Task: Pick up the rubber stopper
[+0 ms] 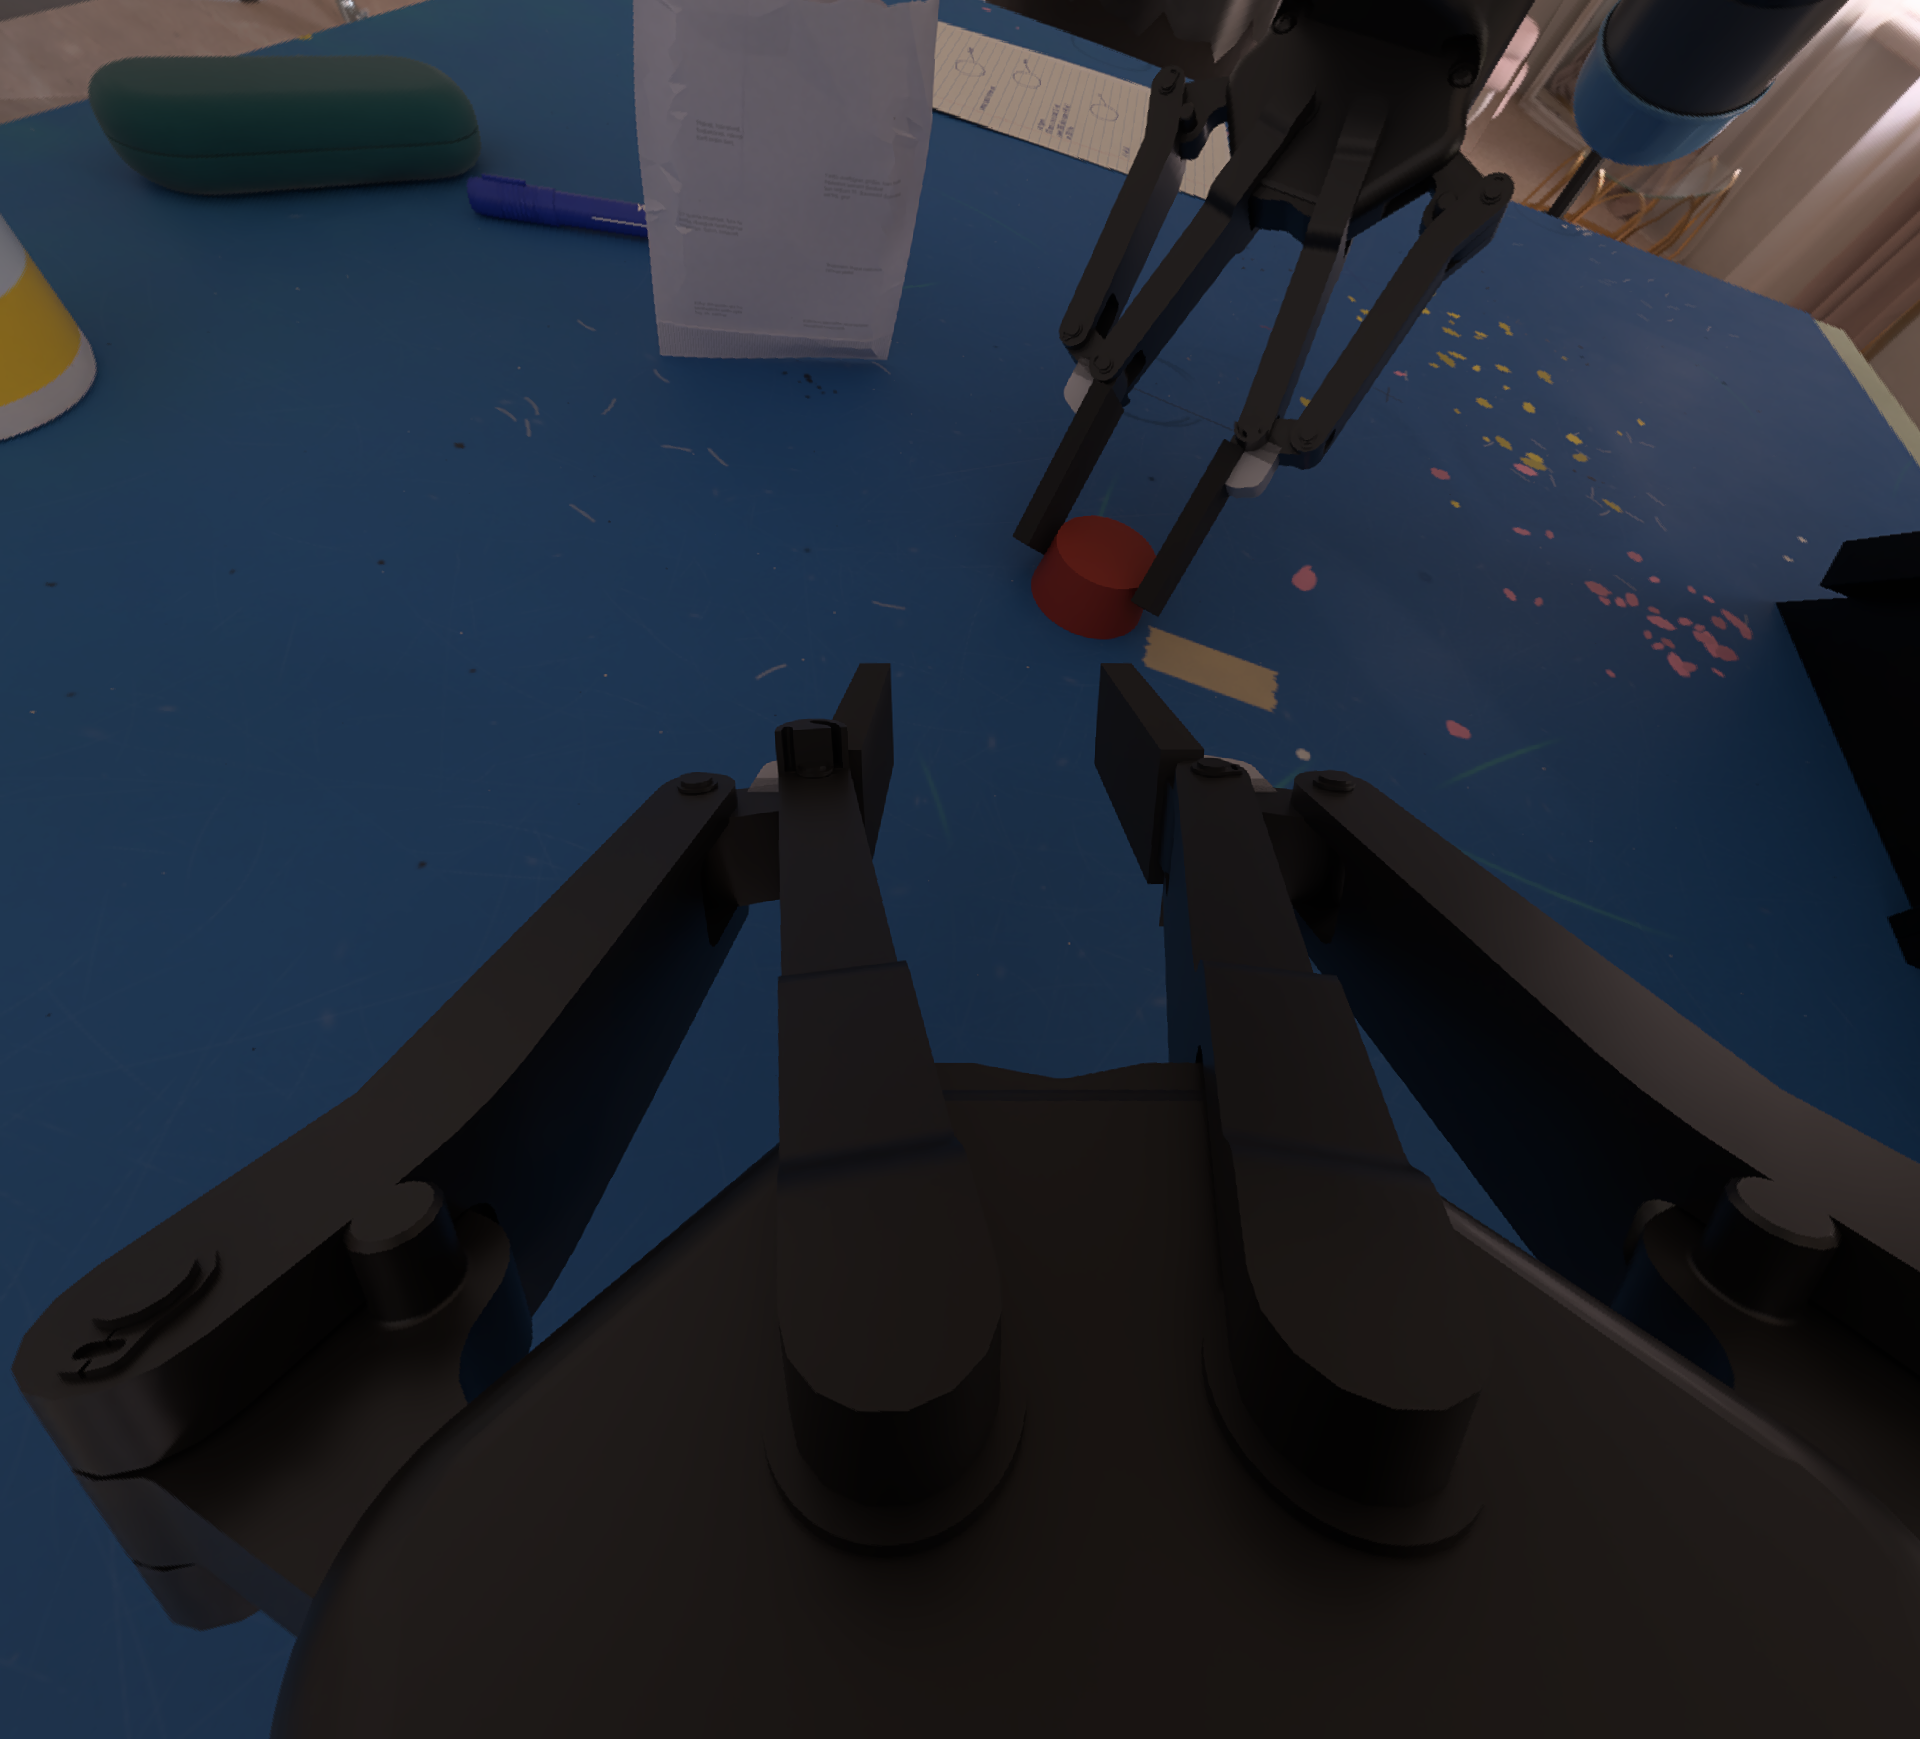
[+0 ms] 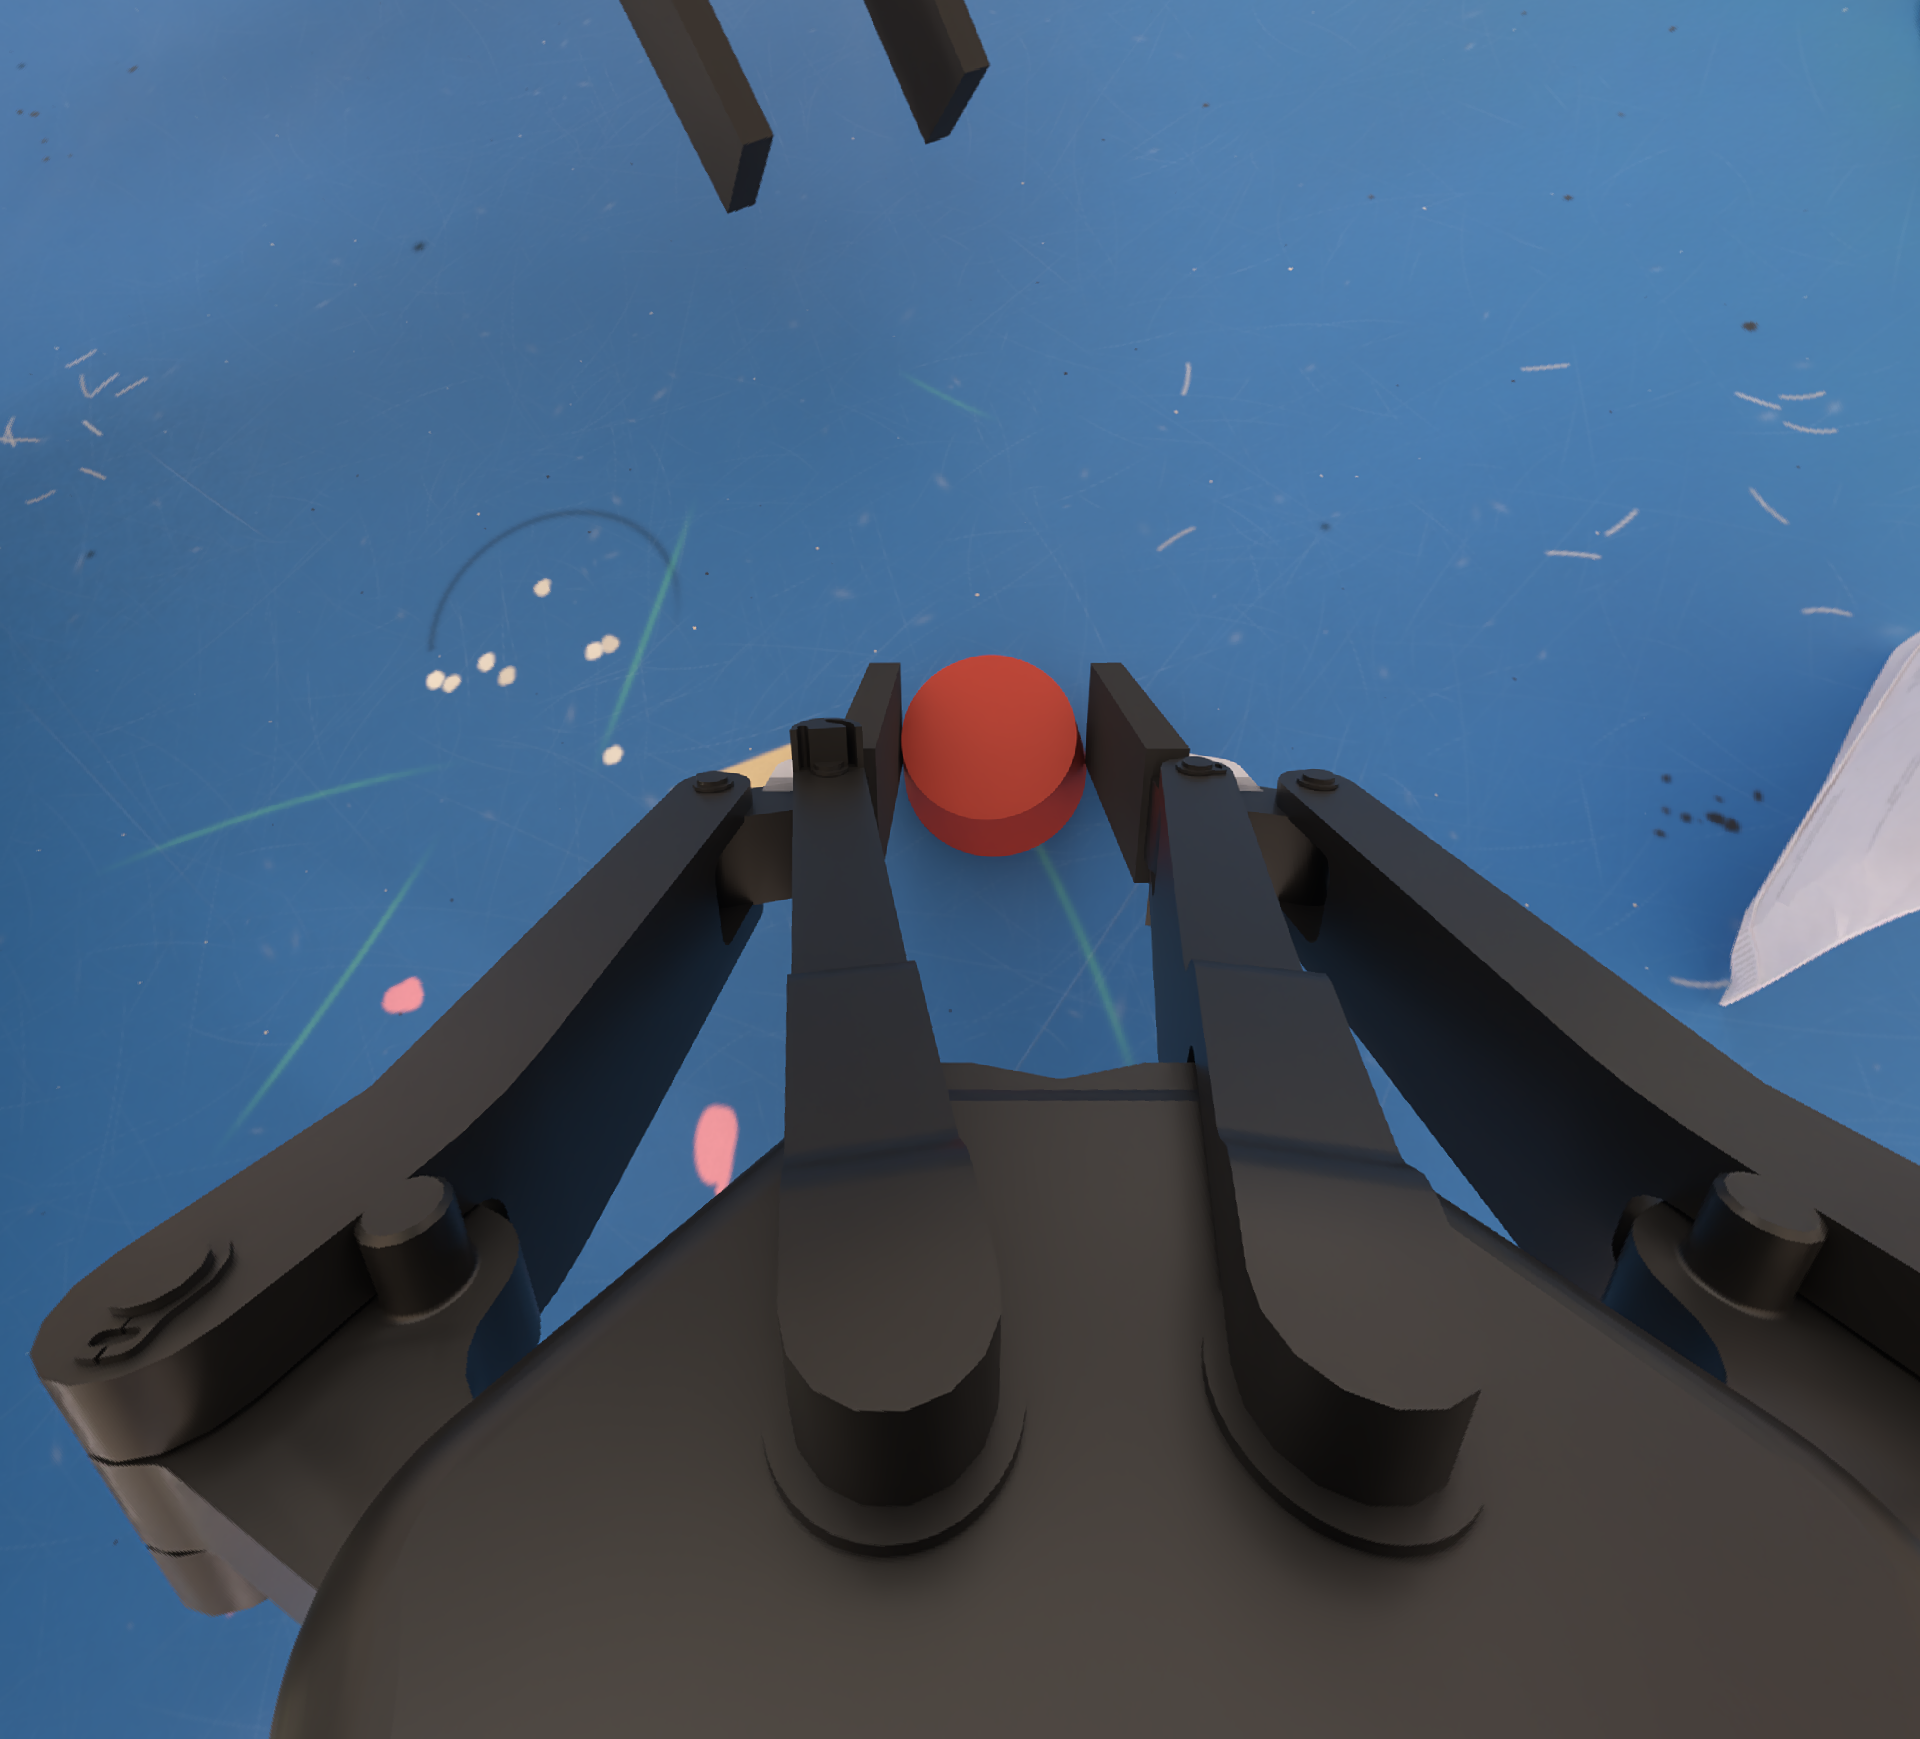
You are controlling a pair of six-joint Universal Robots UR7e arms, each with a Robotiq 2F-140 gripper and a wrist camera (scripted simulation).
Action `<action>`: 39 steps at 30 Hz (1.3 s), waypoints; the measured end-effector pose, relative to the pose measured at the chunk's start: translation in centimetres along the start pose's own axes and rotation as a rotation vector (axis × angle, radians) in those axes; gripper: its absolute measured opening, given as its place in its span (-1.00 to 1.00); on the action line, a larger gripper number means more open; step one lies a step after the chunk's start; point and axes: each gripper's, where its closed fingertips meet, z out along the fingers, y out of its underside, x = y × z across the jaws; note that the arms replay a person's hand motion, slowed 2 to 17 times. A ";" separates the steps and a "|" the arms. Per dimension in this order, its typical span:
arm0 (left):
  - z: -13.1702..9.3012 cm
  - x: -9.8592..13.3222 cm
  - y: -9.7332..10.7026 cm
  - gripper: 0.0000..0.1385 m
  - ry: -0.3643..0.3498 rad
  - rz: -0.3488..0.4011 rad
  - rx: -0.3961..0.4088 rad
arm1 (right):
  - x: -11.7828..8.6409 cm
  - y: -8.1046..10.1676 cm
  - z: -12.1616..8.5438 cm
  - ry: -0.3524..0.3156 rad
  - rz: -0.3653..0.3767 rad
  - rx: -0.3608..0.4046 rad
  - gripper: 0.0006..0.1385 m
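1. The right gripper (image 2: 992, 733) has its jaws set on either side of the rubber stopper (image 2: 989, 754). In the right wrist view the left pad touches the stopper's side, and the right pad is touching or a hair off; I cannot tell for sure that the grip is firm.
2. The stopper is red and stands upright on the blue worktop (image 2: 1351, 339), its axis vertical, narrow face up and wider base down. It sits centred between the jaws at their tips, not deep in the throat.
3. In the left wrist view the right gripper (image 1: 1091, 572) reaches steeply down onto the stopper (image 1: 1096, 577), whose base looks still on the worktop.
4. The left gripper (image 1: 995, 687) holds nothing, its jaws parted by a moderate gap. The stopper lies ahead of it and slightly right, apart.
5. The right arm is plainly the nearer. The lift probably needs only a firm close, then straight up.
6. Just beside the stopper lies a strip of tan tape (image 1: 1210, 671).
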 end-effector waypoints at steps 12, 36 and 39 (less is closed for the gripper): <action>-0.1 -0.4 0.4 -0.23 -0.007 -0.037 -0.023 | -1.2 -0.2 0.4 -0.010 -0.038 -0.015 -0.31; 0.1 -0.3 1.4 -0.21 0.015 -0.110 -0.079 | -4.1 -1.0 1.2 -0.051 -0.120 -0.020 -0.31; 0.2 -0.2 1.5 -0.21 0.019 -0.114 -0.085 | -4.3 -1.1 1.2 -0.056 -0.124 -0.015 -0.31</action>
